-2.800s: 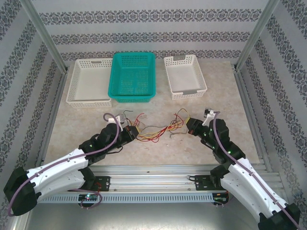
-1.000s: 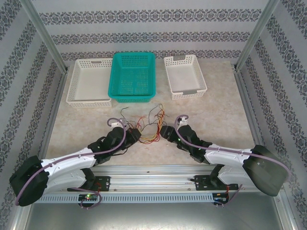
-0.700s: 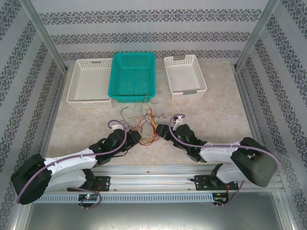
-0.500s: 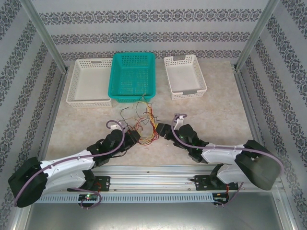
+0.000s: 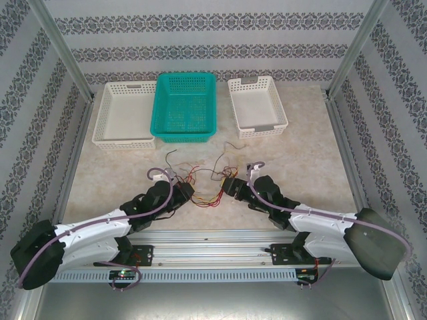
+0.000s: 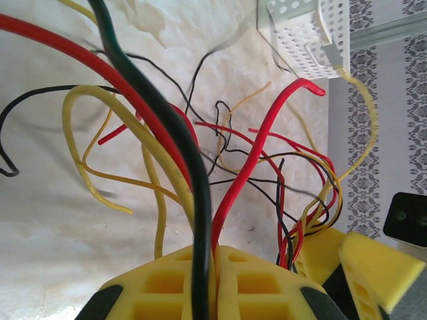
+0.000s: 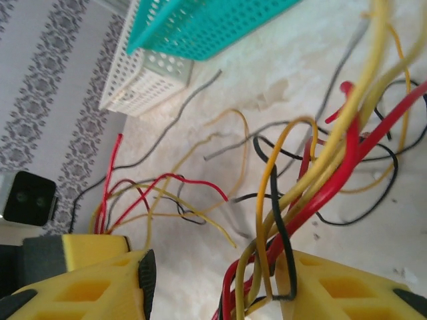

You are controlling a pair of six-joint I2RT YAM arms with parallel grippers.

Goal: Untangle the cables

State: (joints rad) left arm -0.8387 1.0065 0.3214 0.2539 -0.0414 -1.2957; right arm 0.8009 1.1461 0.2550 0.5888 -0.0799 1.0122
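Left gripper [image 5: 189,193], top view: lowered over the table's [image 5: 300,167] near half, left of middle; jaws clamped on the cables [image 5: 208,195].
Right gripper [image 5: 230,187], top view: set just right of the tangle, facing the left one.
Baskets, top view: three are counted along the far edge, a left white basket [image 5: 125,123], a teal basket [image 5: 185,107] and a right white basket [image 5: 257,107].
Cables [image 6: 167,133], left wrist view: red, yellow and black strands are pinched between closed yellow fingers [image 6: 160,280]; no count can be made.
Right gripper [image 7: 213,280], right wrist view: jaws stand parted; the bundle [image 7: 293,200] is laid against one finger [image 7: 347,287], unpinched.
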